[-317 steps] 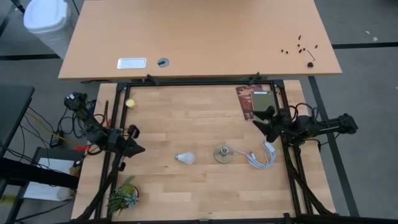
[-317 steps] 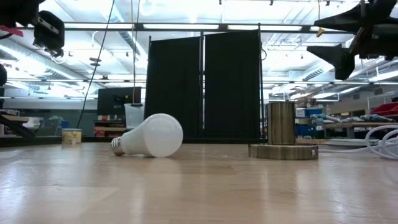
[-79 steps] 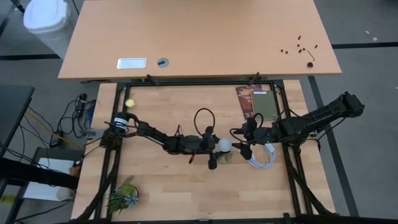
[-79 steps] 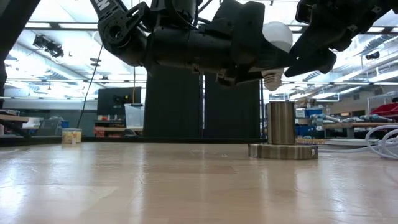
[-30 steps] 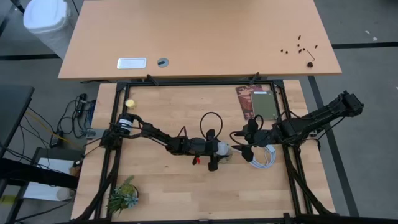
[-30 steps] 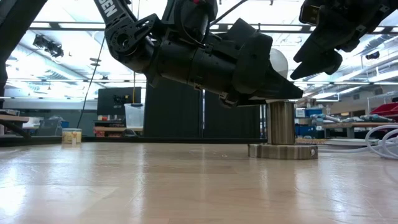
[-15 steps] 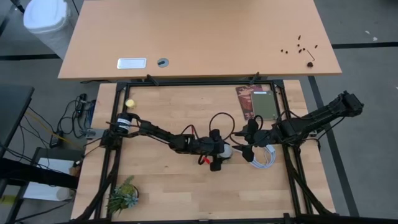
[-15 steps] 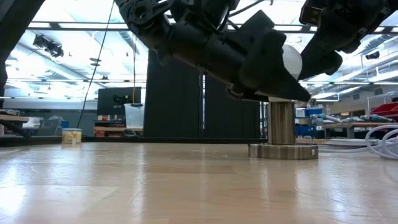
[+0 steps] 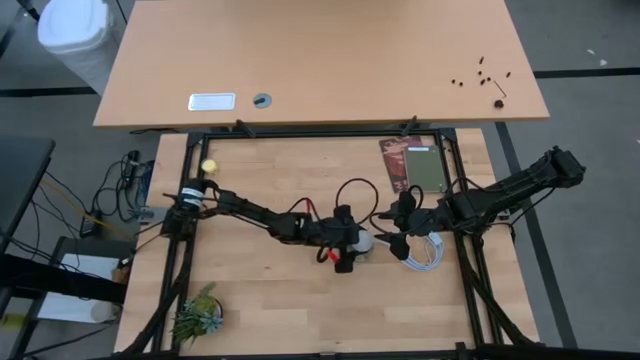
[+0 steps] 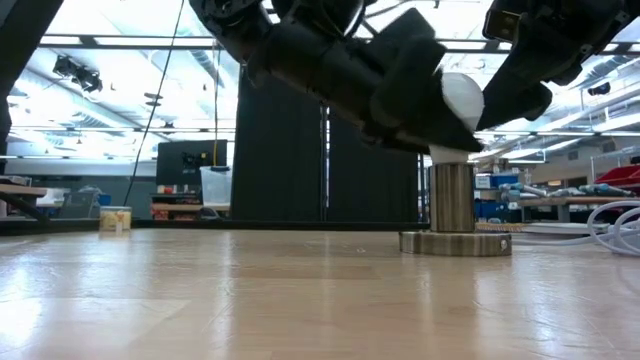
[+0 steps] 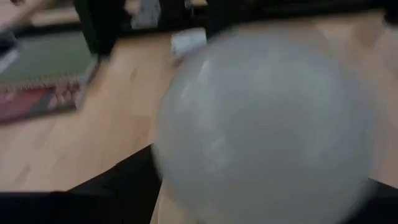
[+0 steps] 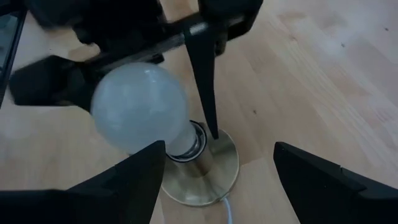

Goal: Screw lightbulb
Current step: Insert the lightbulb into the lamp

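Lightbulb point(image 12: 138, 106) pinched in left fingers point(image 12: 205, 87), base in socket point(image 12: 208, 165), right fingers point(image 12: 311, 180) spread

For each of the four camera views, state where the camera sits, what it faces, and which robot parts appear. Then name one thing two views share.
High: above, straight down on the table; both arms.
Low: table height, facing the socket; arms overhead.
Left wrist: behind the lightbulb; left gripper holds it.
Right wrist: faces bulb and socket; open right gripper fingers.
Shared: the lightbulb, in both wrist views.
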Controlling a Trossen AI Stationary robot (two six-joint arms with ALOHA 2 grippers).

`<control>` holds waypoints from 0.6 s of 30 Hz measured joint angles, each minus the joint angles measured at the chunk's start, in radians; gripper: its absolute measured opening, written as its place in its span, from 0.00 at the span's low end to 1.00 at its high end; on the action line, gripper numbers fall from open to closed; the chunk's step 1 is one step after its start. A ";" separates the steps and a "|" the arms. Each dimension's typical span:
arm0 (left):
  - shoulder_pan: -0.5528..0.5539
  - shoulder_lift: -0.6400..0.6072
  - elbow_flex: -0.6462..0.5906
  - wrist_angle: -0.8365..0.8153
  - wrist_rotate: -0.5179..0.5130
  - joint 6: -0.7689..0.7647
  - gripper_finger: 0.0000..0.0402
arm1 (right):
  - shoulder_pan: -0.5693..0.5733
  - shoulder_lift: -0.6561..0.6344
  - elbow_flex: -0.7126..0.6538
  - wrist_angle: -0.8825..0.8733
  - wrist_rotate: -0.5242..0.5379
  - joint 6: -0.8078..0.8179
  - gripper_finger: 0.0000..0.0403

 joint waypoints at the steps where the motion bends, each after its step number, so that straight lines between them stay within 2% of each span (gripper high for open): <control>1: 0.000 0.000 -0.001 -0.013 0.001 0.000 0.75 | -0.002 0.000 0.000 -0.001 0.000 0.000 0.77; 18: -0.008 -0.030 -0.001 -0.125 0.041 -0.047 0.75 | -0.007 -0.002 0.000 -0.007 0.000 -0.003 0.77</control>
